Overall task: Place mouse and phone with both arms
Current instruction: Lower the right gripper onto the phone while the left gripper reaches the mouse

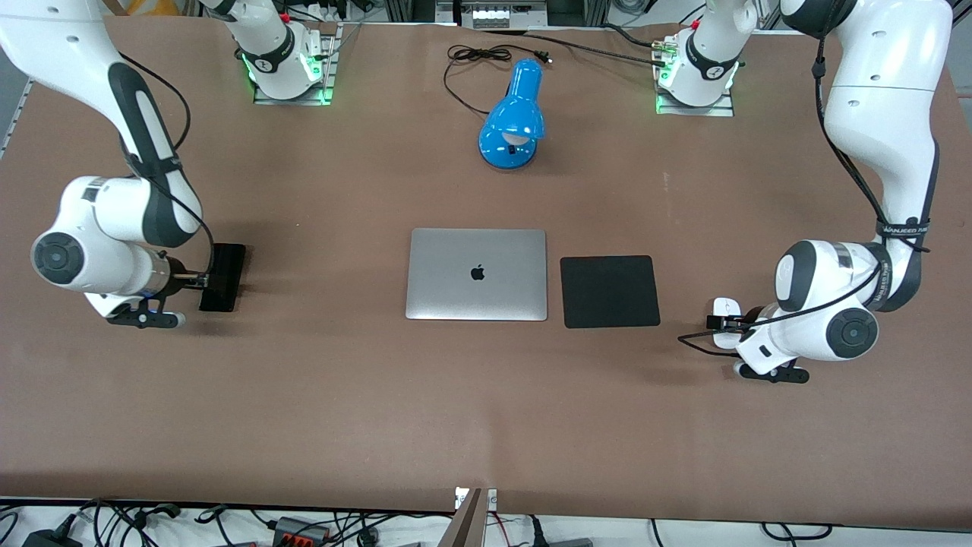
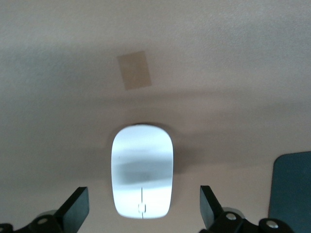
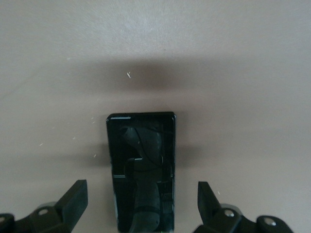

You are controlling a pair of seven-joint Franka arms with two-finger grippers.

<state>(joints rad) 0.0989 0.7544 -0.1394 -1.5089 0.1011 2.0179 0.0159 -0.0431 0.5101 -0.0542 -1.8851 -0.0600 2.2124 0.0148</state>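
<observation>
White mouse (image 2: 142,171) below spread left gripper (image 2: 144,208); phone (image 3: 141,170) below spread right gripper (image 3: 142,206), near opposite table ends; neither grasped, placing remains

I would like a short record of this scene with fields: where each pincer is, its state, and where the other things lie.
left pincer: open, above the mouse, not clamped on it
right pincer: open, above the phone, not clamped on it
mouse location: on the table, toward the left arm's end
phone location: on the table, toward the right arm's end
laptop: closed, mid-table
mouse pad: beside the laptop, between it and the mouse
lamp: blue, farther from the front camera than the laptop
</observation>
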